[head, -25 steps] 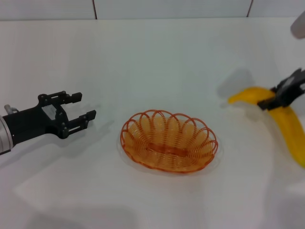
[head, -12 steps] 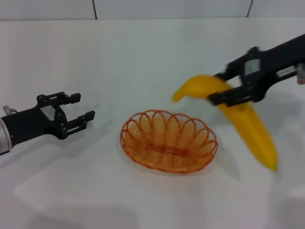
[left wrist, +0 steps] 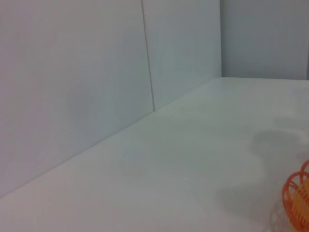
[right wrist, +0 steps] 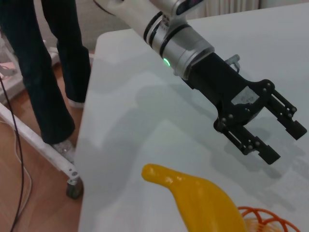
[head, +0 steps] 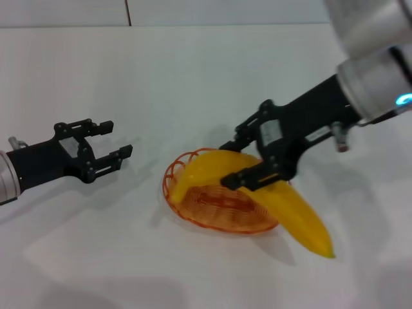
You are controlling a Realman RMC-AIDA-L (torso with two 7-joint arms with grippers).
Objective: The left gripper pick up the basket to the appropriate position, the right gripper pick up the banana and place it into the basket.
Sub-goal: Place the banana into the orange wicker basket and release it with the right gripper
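Orange wire basket (head: 222,196) sits on the white table (head: 193,77), and I have the right gripper (head: 248,166) pinching the banana (head: 257,190) directly over it. The stem end reaches above the basket's left rim; the other tip pokes out past the near-right rim. I can't quite tell whether the fruit touches the wire. My left gripper (head: 106,145) waits spread and empty, apart to the basket's left.

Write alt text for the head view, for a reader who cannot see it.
The right gripper, shut on a yellow banana, holds it slanted over the orange wire basket, with one end over the basket and the other past its rim. The left gripper hangs open to the basket's left, apart from it, above a white table.
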